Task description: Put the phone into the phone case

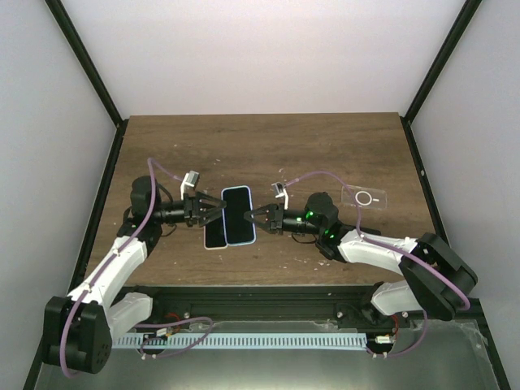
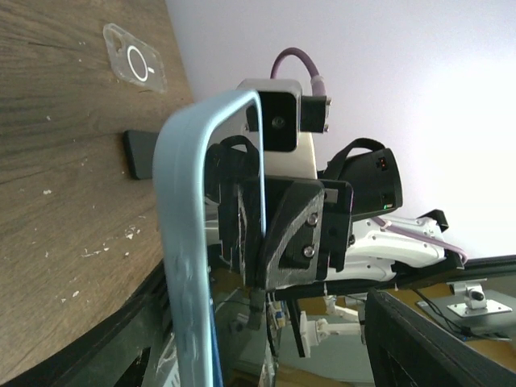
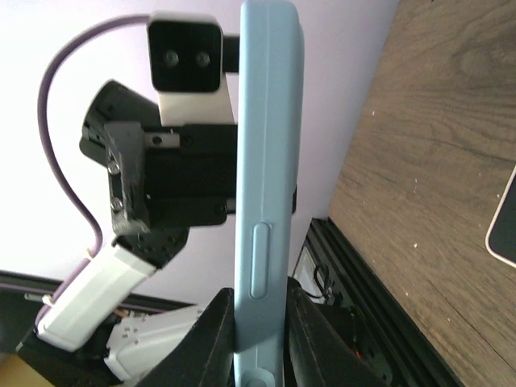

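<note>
The light blue phone case (image 1: 238, 214) is held off the table on its long edge, and its inside looks dark from above. My right gripper (image 1: 252, 216) is shut on the case's right side. In the right wrist view both fingers (image 3: 216, 339) clamp the case (image 3: 266, 161) just below its side button. My left gripper (image 1: 217, 210) stands open at the case's left edge with its fingers spread. The case rim (image 2: 184, 242) rises between them in the left wrist view, and I see no contact. The black phone (image 1: 214, 235) lies flat on the table below the left gripper, and its corner (image 3: 505, 226) shows in the right wrist view.
A clear flat piece with a white ring (image 1: 367, 197) lies on the wooden table (image 1: 268, 146) to the right, behind the right arm; it also shows as the clear piece (image 2: 135, 63) in the left wrist view. A black rail (image 1: 244, 292) runs along the near edge.
</note>
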Motion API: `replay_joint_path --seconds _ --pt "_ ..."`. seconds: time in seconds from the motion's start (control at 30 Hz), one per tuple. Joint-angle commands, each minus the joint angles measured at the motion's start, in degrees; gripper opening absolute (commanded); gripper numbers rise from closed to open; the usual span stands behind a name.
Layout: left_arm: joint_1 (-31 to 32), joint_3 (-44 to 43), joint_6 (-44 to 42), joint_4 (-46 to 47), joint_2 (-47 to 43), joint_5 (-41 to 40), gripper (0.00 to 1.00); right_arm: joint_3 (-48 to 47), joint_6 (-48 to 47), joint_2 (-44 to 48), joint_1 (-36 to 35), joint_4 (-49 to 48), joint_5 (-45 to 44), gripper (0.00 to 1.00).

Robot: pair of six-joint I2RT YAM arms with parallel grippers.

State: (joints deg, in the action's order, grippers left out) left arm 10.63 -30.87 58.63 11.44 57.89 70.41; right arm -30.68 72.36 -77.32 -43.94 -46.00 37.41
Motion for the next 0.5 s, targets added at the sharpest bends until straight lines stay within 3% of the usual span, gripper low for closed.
replay_joint_path --seconds 0.0,0.2,0.47 --pt "0.7 2.3 1.3 0.9 -1.2 1.0 0.70 -1.6 2.9 0.5 0.5 -6.6 -5.3 0.15" --pt "3.6 5.4 6.9 8.1 -2.0 -0.1 0.59 -1.3 5.8 -0.5 0.9 -10.4 -8.3 0.14" --pt "6.1 4.4 7.5 5.6 -2.7 -2.7 0.35 1.1 6.3 2.0 0.9 -10.4 -12.6 0.15"
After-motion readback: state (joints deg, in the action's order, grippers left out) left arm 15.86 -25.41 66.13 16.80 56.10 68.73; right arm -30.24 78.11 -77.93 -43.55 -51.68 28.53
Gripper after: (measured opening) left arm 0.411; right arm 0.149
